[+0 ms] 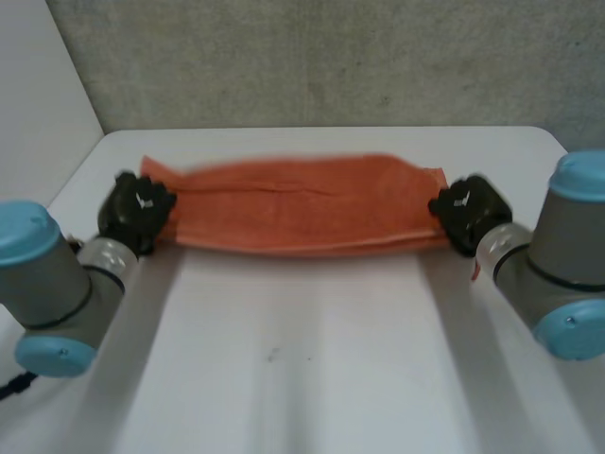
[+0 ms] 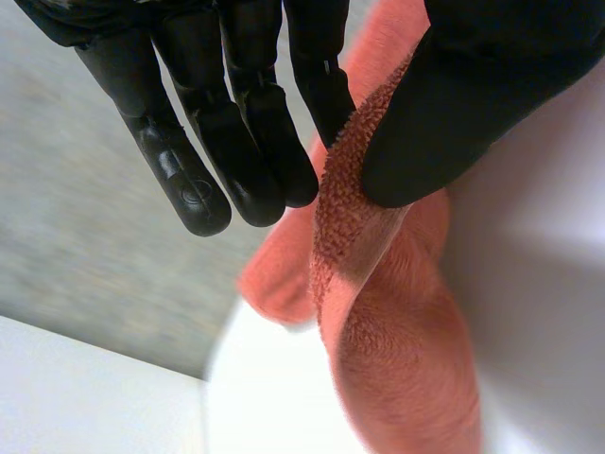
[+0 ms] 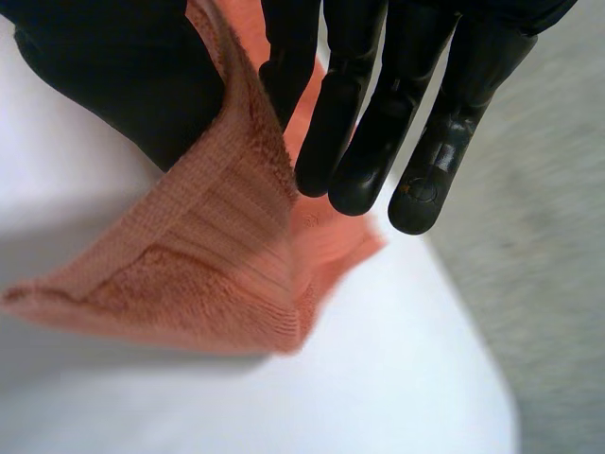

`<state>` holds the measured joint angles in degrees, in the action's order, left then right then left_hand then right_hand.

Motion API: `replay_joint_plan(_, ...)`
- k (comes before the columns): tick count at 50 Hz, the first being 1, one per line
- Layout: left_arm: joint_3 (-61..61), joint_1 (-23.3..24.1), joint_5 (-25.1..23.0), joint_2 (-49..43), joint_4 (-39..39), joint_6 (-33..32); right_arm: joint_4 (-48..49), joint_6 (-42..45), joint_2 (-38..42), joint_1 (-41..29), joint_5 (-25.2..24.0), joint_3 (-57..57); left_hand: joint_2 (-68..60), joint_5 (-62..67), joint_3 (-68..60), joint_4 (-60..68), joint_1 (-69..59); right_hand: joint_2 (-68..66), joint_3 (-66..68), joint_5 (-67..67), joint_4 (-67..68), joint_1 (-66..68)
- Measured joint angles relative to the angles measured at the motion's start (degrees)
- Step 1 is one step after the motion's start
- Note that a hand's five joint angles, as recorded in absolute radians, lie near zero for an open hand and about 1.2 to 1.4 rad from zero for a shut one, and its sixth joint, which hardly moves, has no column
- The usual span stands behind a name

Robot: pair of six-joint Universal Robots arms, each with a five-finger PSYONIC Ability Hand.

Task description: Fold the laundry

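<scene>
At the table's [image 1: 302,378] far side, left hand [image 1: 137,210] and right hand [image 1: 470,213] pinch opposite ends of a nubby orange towel [image 1: 302,203], pulled long.

Towel [image 1: 302,216] — far edge blurred

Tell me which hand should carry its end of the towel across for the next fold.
Right, narrowly. Both hands pinch an end of the orange towel stretched between them. The right hand has the cloth deep between thumb and fingers; the left hand nips only a thin edge, likelier to slip.
</scene>
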<state>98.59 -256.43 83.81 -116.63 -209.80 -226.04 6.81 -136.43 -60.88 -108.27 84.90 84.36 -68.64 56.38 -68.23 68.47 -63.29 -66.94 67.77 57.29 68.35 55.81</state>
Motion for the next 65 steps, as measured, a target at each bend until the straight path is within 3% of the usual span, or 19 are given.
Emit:
replay_joint_plan(8, 2.71, 0.02, -0.05, -3.72, 0.27, -0.06, -0.65, -0.05, 5.34, 0.06, 0.32, 0.69, 0.24, -0.06, 0.07, -0.07, 0.08, 0.00, 0.00, 0.00, 0.00, 0.00)
replay_joint_plan(10, 3.20, -0.02, -0.14, -3.57, 0.42, -0.09, -0.70, -0.23, 4.51, 0.24, 0.22, 1.42, 6.09, -4.03, 5.25, -5.42, 2.60, 0.00, 0.00, 0.00, 0.00, 0.00)
replay_joint_plan(14, 3.73, -0.31, -0.59, -2.95, 0.89, -0.15, -0.69, -1.25, 2.57, 0.55, -0.05, 2.45, 29.40, -27.21, 28.71, -29.43, 26.42, 0.00, 0.00, 0.00, 0.00, 0.00)
replay_joint_plan(20, 4.10, -2.55, -2.94, -1.71, 2.40, -0.08, -0.67, -4.48, 0.46, 1.12, -0.65, 3.66, 39.35, -37.62, 38.61, -39.56, 33.94, 0.00, 0.00, 0.00, 0.00, 0.00)
replay_joint_plan(26, 4.43, -5.97, -6.18, -0.63, 3.63, 0.93, -0.66, -5.64, 0.39, 1.31, -1.05, 4.09, 39.70, -37.92, 38.81, -39.81, 33.95, 0.00, 0.00, 0.00, 0.00, 0.00)
replay_joint_plan(36, 5.65, -11.69, -13.91, 2.14, 6.08, 8.90, -0.66, -5.68, 0.59, 1.32, -1.24, 4.47, 39.53, -37.60, 38.71, -39.57, 33.86, 0.00, 0.00, 0.00, 0.00, 0.00)
replay_joint_plan(45, 6.66, -18.20, -24.18, 2.70, 8.28, 10.73, -0.66, -5.63, 0.67, 1.30, -1.23, 4.59, 37.14, -34.89, 36.77, -36.82, 31.74, 0.00, 0.00, 0.00, 0.00, 0.00)
replay_joint_plan(50, 6.33, -20.37, -26.68, 2.27, 8.44, 10.63, -0.66, -5.61, 0.68, 1.30, -1.23, 4.78, 37.14, -34.89, 36.77, -36.82, 31.74, 0.00, 0.00, 0.01, 0.00, 0.00)
replay_joint_plan(60, 5.16, -21.10, -26.96, -0.10, 7.64, 10.63, -0.62, -5.60, 0.73, 1.31, -1.23, 5.16, 37.03, -34.84, 36.73, -36.77, 31.71, 0.00, 0.00, 0.01, 0.00, 0.00)
replay_joint_plan(65, 3.85, -20.99, -26.83, -1.97, 7.46, 11.04, -0.64, -5.60, 0.86, 1.31, -1.22, 5.22, 28.25, -26.26, 27.92, -27.99, 21.89, 0.00, 0.00, 0.01, 0.00, 0.00)
